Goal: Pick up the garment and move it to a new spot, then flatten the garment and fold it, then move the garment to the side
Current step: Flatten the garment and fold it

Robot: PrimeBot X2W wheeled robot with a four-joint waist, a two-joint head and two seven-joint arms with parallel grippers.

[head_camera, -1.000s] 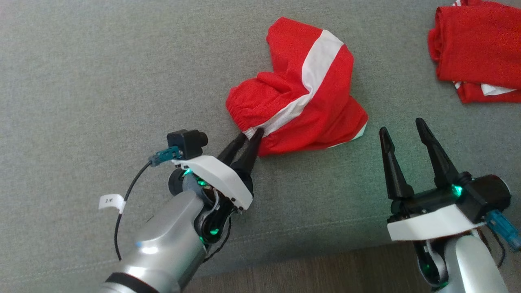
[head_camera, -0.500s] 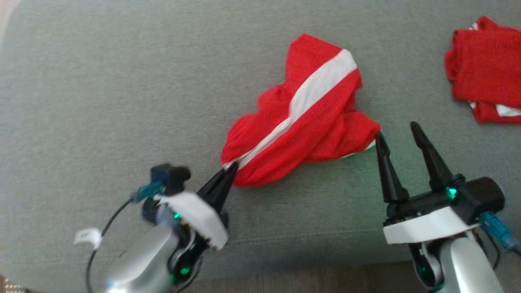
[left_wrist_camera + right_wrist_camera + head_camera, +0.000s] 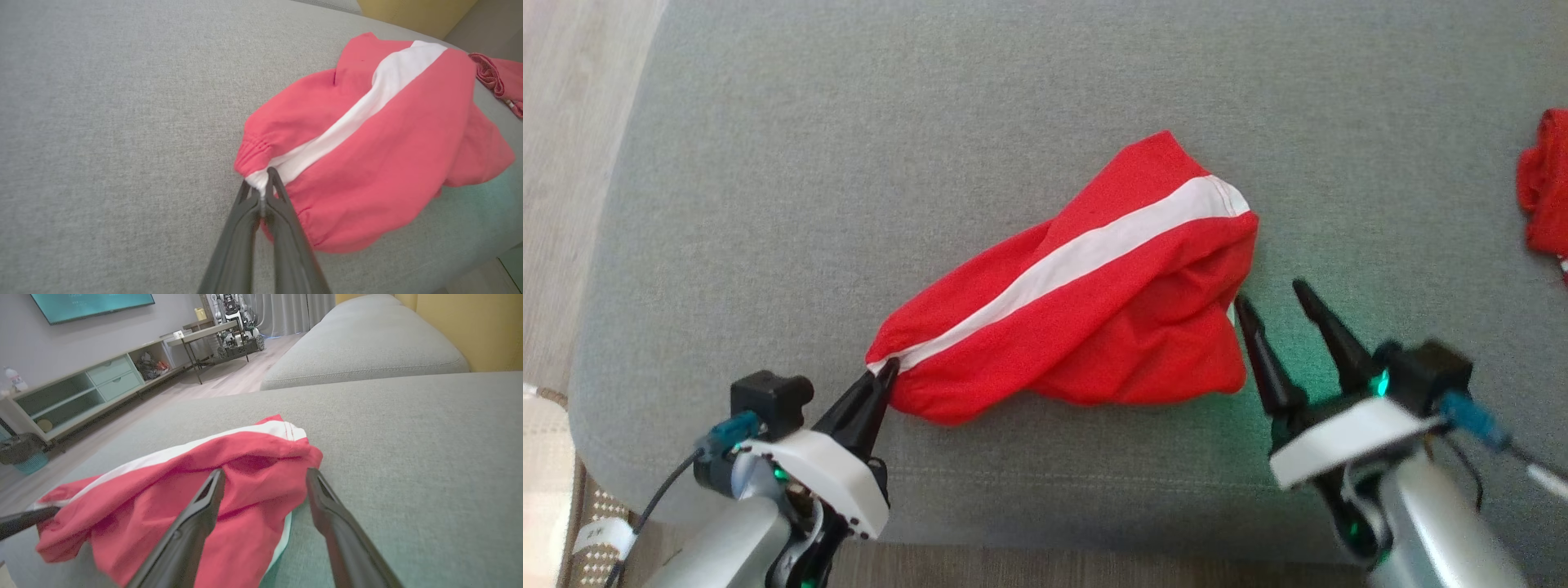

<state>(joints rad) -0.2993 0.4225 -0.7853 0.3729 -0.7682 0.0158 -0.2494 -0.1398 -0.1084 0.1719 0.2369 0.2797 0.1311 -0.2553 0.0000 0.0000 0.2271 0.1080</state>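
1. A grey sofa seat (image 3: 849, 163) carries everything. Its front edge runs along the bottom of the head view, and past its left edge lies pale wooden floor (image 3: 572, 122).
2. The garment (image 3: 1094, 343), red shorts with a white stripe (image 3: 1078, 261), lies crumpled near the middle of the seat, closer to the front edge than the back. It is drawn out on a slant, with the elastic waistband toward the front left corner and the leg end pointing back and to the right.
3. The right gripper (image 3: 1270, 296) is near the front edge at the garment's right end. Its jaws are spread wide and grasp nothing. One finger stands just beside the red cloth and the other is over bare seat. Whether the nearer finger touches the cloth cannot be told.
4. The left gripper (image 3: 886, 371) is close to the front edge, toward the left corner. Its fingers are clamped tight on the waistband, right where the white stripe ends.
5. A second red cloth (image 3: 1543, 188) sits folded farther right along the seat, well apart from the garment.
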